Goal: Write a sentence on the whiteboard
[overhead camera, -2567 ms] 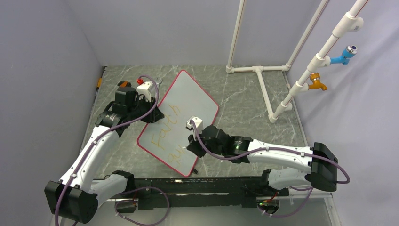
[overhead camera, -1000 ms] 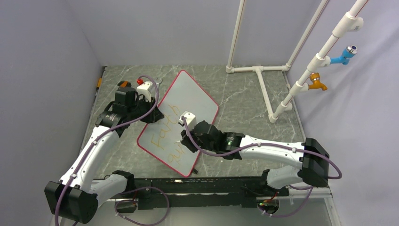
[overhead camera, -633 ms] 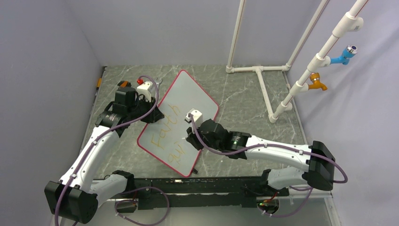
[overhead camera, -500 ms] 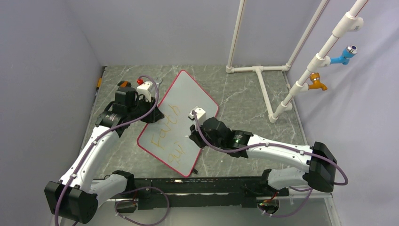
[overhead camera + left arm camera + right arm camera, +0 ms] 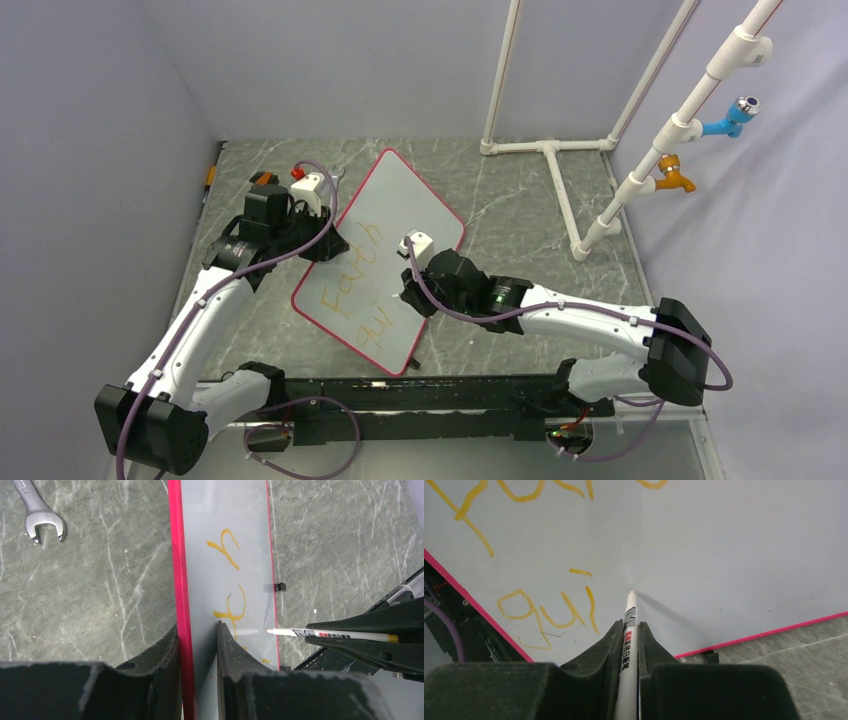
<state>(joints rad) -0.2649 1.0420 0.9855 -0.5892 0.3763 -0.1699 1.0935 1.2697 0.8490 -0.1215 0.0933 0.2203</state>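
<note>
Jaws of R gripper [image 5: 630,624] were clamped on marker [image 5: 629,611], its long axis running straight out btwn the fingers, tip just beside board [image 5: 734,555]; contact unclear. Sentence [image 5: 555,623] lay left of tip: "gui" was done, so next letter's spot was prob. just right of the "i", along line 2. L gripper [image 5: 197,626] pinched board's red rim, holding it tilted. R arm was nearer the writing. Count: 1 board, 1 marker, 2 lines of text, 1 wrench [image 5: 40,515].
</note>
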